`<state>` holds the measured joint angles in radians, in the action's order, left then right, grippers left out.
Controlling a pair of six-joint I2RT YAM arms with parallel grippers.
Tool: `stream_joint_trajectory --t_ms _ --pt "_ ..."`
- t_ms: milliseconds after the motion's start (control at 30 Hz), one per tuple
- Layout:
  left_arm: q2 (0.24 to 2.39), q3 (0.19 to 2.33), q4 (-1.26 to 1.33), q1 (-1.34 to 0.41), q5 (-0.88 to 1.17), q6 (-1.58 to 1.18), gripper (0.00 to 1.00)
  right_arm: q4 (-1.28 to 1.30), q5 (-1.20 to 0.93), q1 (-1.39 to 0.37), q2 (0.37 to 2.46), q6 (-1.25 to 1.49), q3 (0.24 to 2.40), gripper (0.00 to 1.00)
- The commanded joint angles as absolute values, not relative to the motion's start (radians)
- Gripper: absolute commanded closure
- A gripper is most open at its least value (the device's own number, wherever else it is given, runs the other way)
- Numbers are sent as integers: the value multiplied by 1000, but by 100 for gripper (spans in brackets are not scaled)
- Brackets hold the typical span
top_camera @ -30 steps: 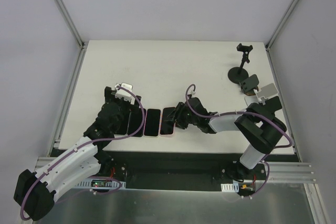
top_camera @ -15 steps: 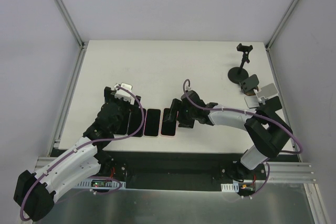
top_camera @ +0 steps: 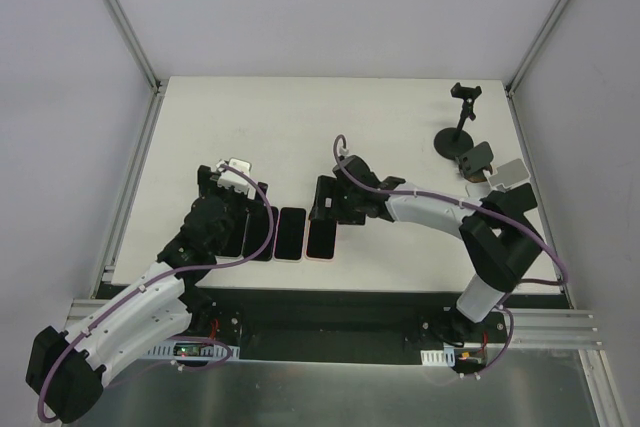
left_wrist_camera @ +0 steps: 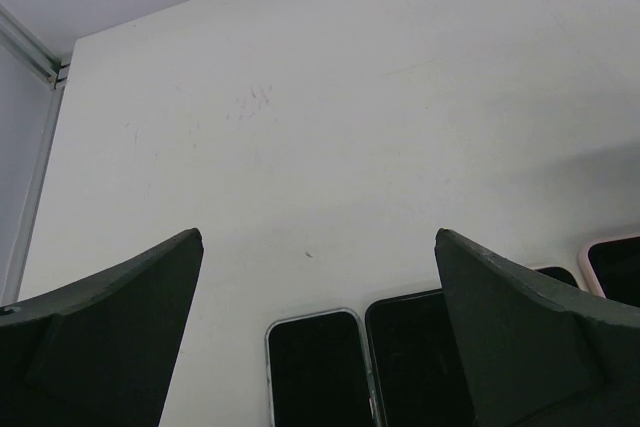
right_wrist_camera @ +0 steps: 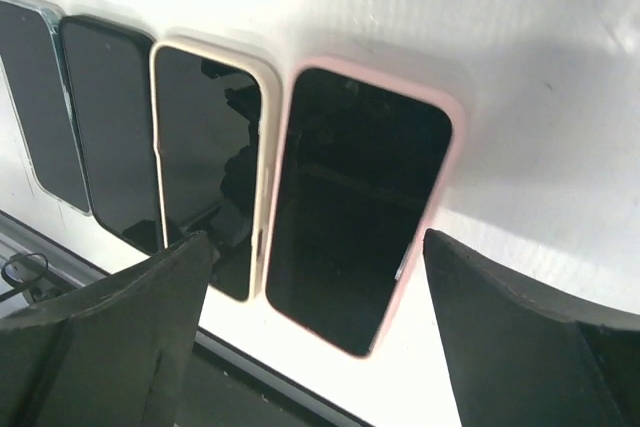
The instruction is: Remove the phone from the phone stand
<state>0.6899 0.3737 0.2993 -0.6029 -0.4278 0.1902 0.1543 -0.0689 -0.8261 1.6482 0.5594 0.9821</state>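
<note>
The black phone stand [top_camera: 458, 129] is at the table's far right, its clamp holding nothing. A pink-cased phone [right_wrist_camera: 360, 207] [top_camera: 320, 242] lies flat, screen up, at the right end of a row of phones near the front edge. My right gripper [right_wrist_camera: 315, 237] [top_camera: 328, 201] hovers open just above and behind it, with nothing between its fingers. My left gripper [left_wrist_camera: 315, 237] [top_camera: 225, 197] is open over the row's left end, above a silver-edged phone [left_wrist_camera: 315, 367] and a black one [left_wrist_camera: 415, 357].
The row also holds a cream-cased phone [right_wrist_camera: 210, 167] and a black-cased one [right_wrist_camera: 110, 127]. A small dark block [top_camera: 478, 159] and a grey block [top_camera: 510, 173] sit near the stand's base. Aluminium rails frame the table.
My right gripper has opened, let go of the pink phone and drawn up and back from it. The phone stays flat in the row. The left arm has not moved.
</note>
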Motion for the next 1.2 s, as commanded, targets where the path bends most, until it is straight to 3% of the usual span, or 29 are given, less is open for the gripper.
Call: stream_joint_trajectory --t_ms 0,300,700,1167 --pt "667 422 321 -607 -414 179 1 164 -113 -825 1727 463 1075 12" --pt "663 422 319 -607 -414 181 1 178 -187 -865 1758 442 1108 13" --pt "673 422 321 -606 -411 176 1 282 -40 -779 1655 341 1129 12" --pt "672 423 319 -607 -405 178 1 239 -167 -741 1830 281 1206 11"
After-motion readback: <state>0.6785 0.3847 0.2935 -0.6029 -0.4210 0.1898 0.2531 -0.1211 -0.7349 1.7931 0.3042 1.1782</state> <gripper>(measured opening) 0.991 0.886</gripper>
